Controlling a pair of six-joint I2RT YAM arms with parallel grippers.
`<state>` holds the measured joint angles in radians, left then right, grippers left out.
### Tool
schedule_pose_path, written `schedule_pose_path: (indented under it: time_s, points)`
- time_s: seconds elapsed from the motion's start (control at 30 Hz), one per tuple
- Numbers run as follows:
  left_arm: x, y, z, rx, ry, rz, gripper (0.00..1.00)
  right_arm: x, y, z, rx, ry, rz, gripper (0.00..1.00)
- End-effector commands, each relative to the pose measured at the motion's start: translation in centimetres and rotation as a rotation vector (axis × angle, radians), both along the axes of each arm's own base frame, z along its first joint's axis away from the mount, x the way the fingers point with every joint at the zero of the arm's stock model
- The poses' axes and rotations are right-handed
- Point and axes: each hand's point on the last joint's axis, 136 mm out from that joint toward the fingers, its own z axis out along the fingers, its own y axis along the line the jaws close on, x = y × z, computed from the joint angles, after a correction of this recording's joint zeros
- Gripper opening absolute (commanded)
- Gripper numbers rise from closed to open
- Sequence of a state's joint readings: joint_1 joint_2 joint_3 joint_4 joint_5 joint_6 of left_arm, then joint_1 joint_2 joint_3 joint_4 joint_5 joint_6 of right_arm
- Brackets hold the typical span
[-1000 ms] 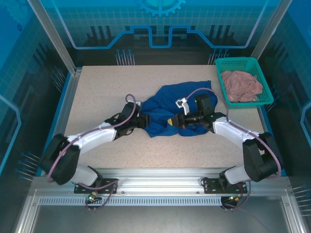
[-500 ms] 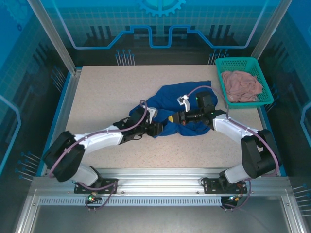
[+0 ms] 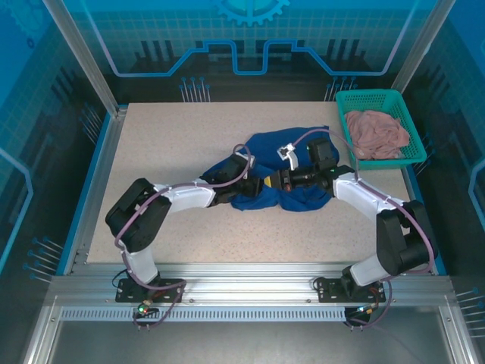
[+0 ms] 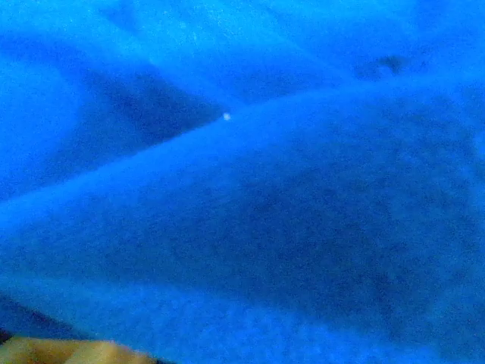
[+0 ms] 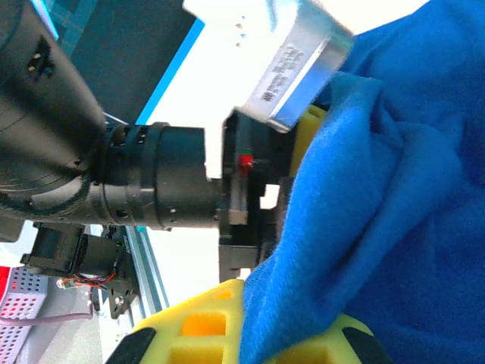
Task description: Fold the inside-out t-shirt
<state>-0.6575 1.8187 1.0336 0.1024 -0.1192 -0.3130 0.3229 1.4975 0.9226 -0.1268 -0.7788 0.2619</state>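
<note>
- Blue, heaped, unflattened: no fold yet in the inside-out t-shirt point(image 3: 265, 148).
- Pinches its cloth tight in the right gripper point(image 3: 265, 183).
- Cannot tell the grip of the left gripper point(image 3: 236, 184), buried just beside.

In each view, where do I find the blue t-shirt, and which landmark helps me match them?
Top external: t-shirt bunched at the middle of the table.
Left wrist: t-shirt close up, across the middle.
Right wrist: t-shirt on the right side.
Shared landmark: the left arm, beside the t-shirt.
</note>
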Motion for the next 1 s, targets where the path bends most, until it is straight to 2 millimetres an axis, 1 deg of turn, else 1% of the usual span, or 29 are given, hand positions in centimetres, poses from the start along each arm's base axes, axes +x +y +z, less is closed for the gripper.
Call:
schedule_pose_path:
  time_s: [0.0, 0.07, 0.13, 0.17, 0.2, 0.27, 0.33, 0.4, 0.5, 0.57, 0.67, 0.73, 0.77, 0.83, 0.87, 0.97]
  points:
    - [1.7, -1.1, 0.9, -0.035, -0.035, -0.036, 0.40, 0.3, -0.4, 0.2, -0.003, 0.001, 0.013, 0.00]
    - [1.2, -2.1, 2.2, -0.124, -0.027, -0.099, 0.22, 1.2, -1.2, -0.1, -0.051, -0.004, -0.047, 0.00]
    - [-0.2, -2.9, 4.4, -0.251, -0.016, -0.189, 0.04, 2.2, -2.5, -0.7, -0.147, -0.018, -0.118, 0.00]
    - [-1.3, -3.1, 6.1, -0.336, -0.009, -0.249, 0.00, 2.7, -3.4, -0.8, -0.213, -0.039, -0.158, 0.00]
    - [-2.4, -3.1, 7.8, -0.421, 0.000, -0.307, 0.00, 3.1, -4.2, -0.8, -0.266, -0.062, -0.191, 0.00]
    - [-4.9, -2.6, 10.6, -0.546, 0.013, -0.402, 0.00, 3.6, -5.1, -0.2, -0.321, -0.114, -0.222, 0.00]
    - [-7.4, -2.0, 12.8, -0.629, 0.024, -0.483, 0.00, 3.7, -5.6, 0.2, -0.361, -0.145, -0.226, 0.00]
    - [-9.5, -1.5, 14.4, -0.680, 0.029, -0.535, 0.00, 3.9, -6.0, 0.3, -0.408, -0.165, -0.233, 0.00]
    - [-11.6, -1.1, 15.8, -0.730, 0.030, -0.584, 0.00, 4.3, -6.5, 0.0, -0.499, -0.199, -0.260, 0.00]
    - [-12.0, -0.7, 16.4, -0.764, 0.013, -0.592, 0.00, 4.5, -6.8, -0.3, -0.561, -0.210, -0.275, 0.03]
    - [-11.4, -0.4, 17.2, -0.838, 0.011, -0.587, 0.00, 4.2, -6.8, -1.0, -0.657, -0.207, -0.261, 0.13]
    - [-10.7, -0.3, 17.8, -0.884, 0.003, -0.582, 0.00, 3.6, -7.2, -1.2, -0.708, -0.209, -0.256, 0.23]
    - [-10.4, -0.3, 17.7, -0.898, 0.007, -0.576, 0.00, 3.1, -7.5, -1.0, -0.717, -0.208, -0.258, 0.28]
    - [-9.9, -0.4, 17.3, -0.895, 0.016, -0.559, 0.00, 2.1, -7.7, -0.3, -0.701, -0.225, -0.251, 0.35]
    - [-9.6, -0.4, 16.8, -0.881, 0.023, -0.546, 0.00, 1.5, -7.5, 0.5, -0.668, -0.253, -0.236, 0.39]
    - [-8.9, 0.0, 15.6, -0.809, 0.026, -0.484, 0.00, -1.0, -5.4, 2.8, -0.502, -0.355, -0.132, 0.46]
